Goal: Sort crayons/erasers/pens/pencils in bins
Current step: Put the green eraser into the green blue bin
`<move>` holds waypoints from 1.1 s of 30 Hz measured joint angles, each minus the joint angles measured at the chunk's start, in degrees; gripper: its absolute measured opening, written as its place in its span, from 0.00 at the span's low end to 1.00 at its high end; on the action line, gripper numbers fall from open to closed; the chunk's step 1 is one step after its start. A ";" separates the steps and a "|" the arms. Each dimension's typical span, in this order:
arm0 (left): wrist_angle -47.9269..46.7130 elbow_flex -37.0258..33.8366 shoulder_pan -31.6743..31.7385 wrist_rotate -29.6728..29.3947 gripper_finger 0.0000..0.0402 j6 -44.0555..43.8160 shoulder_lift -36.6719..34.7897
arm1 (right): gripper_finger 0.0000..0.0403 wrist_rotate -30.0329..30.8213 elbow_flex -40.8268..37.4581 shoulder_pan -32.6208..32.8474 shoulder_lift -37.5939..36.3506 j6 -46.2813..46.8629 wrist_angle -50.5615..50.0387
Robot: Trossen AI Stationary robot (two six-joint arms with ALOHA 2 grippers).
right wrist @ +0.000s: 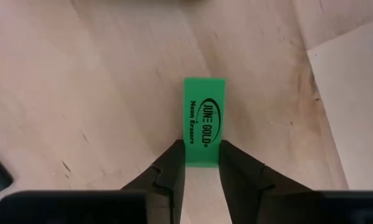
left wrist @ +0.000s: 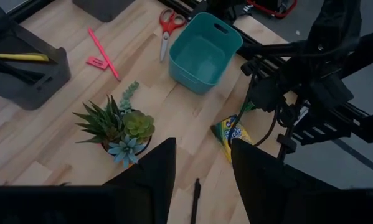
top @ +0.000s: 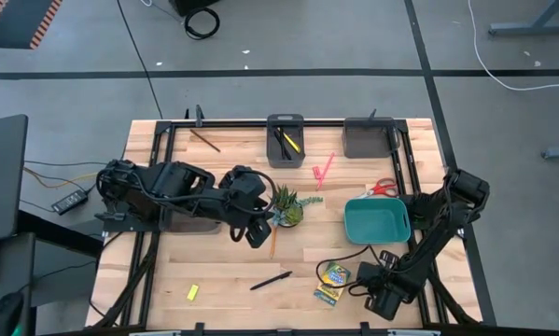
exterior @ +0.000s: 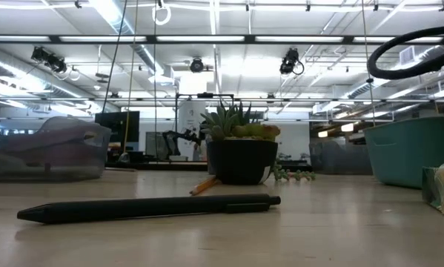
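Observation:
A green eraser (right wrist: 205, 121) with black print lies flat on the wood, seen only in the right wrist view. My right gripper (right wrist: 202, 163) stands over it near the table's front right (top: 384, 285), shut on it. The crayons, a yellow-and-green box (top: 333, 282), lie just left of it. My left gripper (left wrist: 202, 163) hangs open and empty above the table's middle (top: 256, 230), near the potted plant (top: 286, 205). A black pen (top: 272, 280) and a yellow eraser (top: 192, 292) lie near the front edge. The teal bin (top: 377, 221) stands on the right. My right gripper pinches the green eraser between its two fingers, by the two long sides close to one end (right wrist: 202, 155). The fingers point down from above and lie across the eraser. The eraser lies flat on the table.
A dark bin (top: 285, 140) holding black and yellow pens and a grey bin (top: 368, 137) stand at the far edge. Between them lie a pink pencil (top: 326, 168), and red scissors (top: 383, 188) farther right. An orange pencil (top: 272, 243) lies beside the plant.

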 joint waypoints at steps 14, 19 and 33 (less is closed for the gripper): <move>0.04 0.04 0.00 0.00 0.40 0.59 -0.02 | 0.22 2.69 -0.08 -1.65 -15.98 -0.47 -7.62; 0.07 0.04 0.00 0.02 0.40 0.59 -0.02 | 0.22 6.48 0.03 -4.98 -24.61 -1.78 -14.18; -9.74 0.73 -5.09 14.32 0.40 -3.46 -0.22 | 0.36 10.77 0.07 -18.16 -34.68 -8.80 -31.35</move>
